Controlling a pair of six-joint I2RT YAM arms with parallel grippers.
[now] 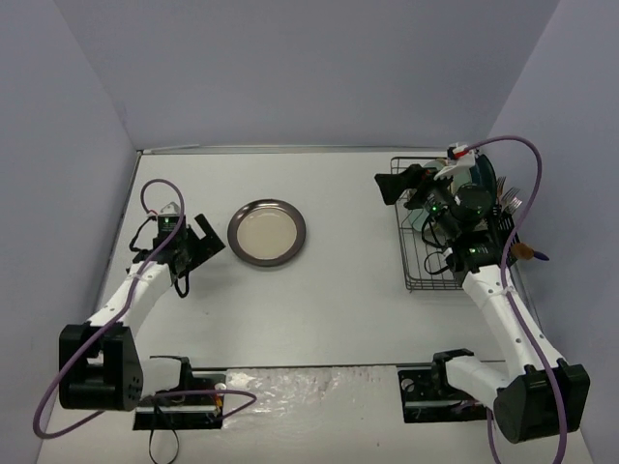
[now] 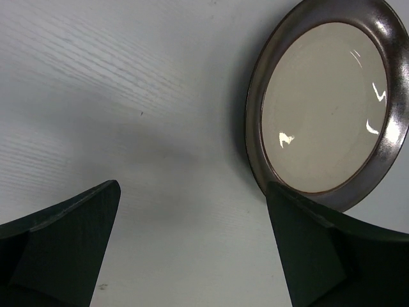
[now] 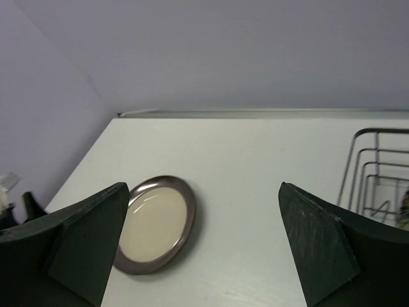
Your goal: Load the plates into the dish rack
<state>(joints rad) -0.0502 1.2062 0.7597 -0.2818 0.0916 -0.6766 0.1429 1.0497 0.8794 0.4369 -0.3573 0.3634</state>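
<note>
one plate out on the counter, both claws wide open

from above we see the whole layout. a round plate [image 1: 267,233] with a dark rim and a cream centre lies flat on the white counter [image 1: 338,309], left of the middle. the black wire dish rack [image 1: 426,278] stands far to the right, well apart from that plate. the right arm reaches over the rack and hides much of it. a dark teal plate [image 1: 486,172] shows at the rack's far end, behind the arm; we cannot tell what else stands in the rack.

the left claw [image 1: 200,242] hangs just left of the round plate. only the left wrist view shows its jaws plainly: the left claw [image 2: 192,188] is spread wide with bare counter between the fingers, and the plate's glossy rim sits beside the right-hand finger, not held.

the right claw [image 1: 398,184] is at the rack's far left corner in the top view. the right wrist view adds that its jaws are also spread wide and hold nothing. it looks across the counter at the round plate, with a corner of the rack's wires at the right edge.
</note>
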